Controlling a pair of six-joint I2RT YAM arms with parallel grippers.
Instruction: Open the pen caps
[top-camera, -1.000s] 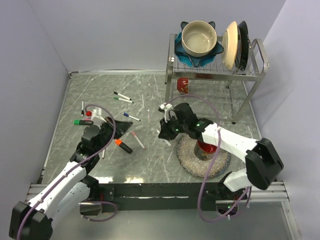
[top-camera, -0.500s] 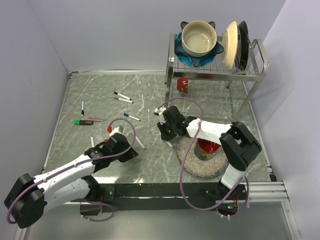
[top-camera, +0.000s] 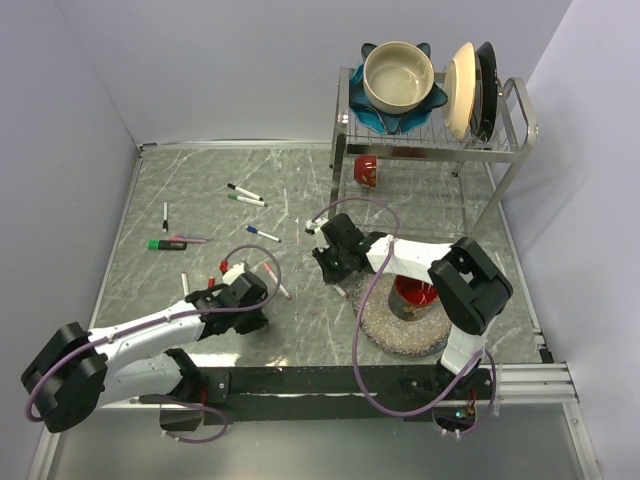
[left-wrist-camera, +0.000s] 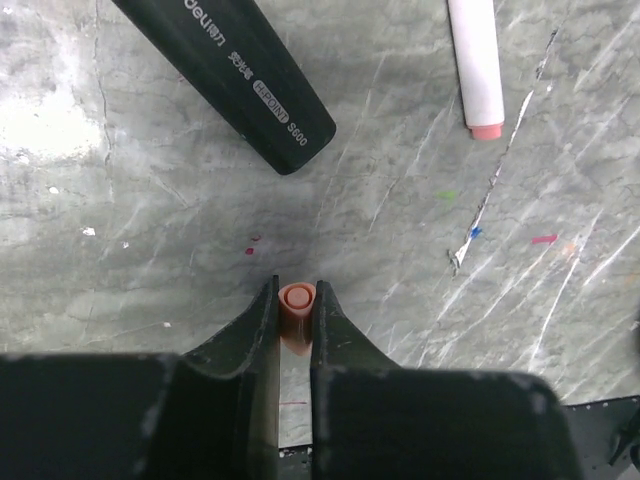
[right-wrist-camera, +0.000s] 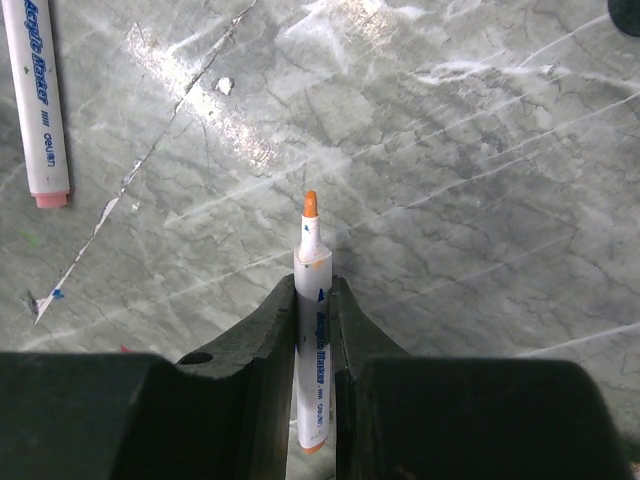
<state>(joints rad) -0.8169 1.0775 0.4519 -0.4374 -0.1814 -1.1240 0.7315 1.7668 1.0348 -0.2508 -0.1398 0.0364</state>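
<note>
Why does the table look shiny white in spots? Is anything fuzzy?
Right wrist: glare streaks white across the table. Left wrist: a pale glare patch at left, a soft shadow ahead of the left tool; the black marker has print that reads sharp. Top: even light, nothing fuzzy.

Bright, even light; glare streaks on table (right-wrist-camera: 200, 110); soft shadows; sharp.

I read "deli" and "S600" in white on the black marker barrel (left-wrist-camera: 225, 70). White marker (right-wrist-camera: 35, 95): "Acrylic Marker", "deli", in blue. Orange-tipped marker (right-wrist-camera: 311, 285): similar blue print, mostly visible.
</note>
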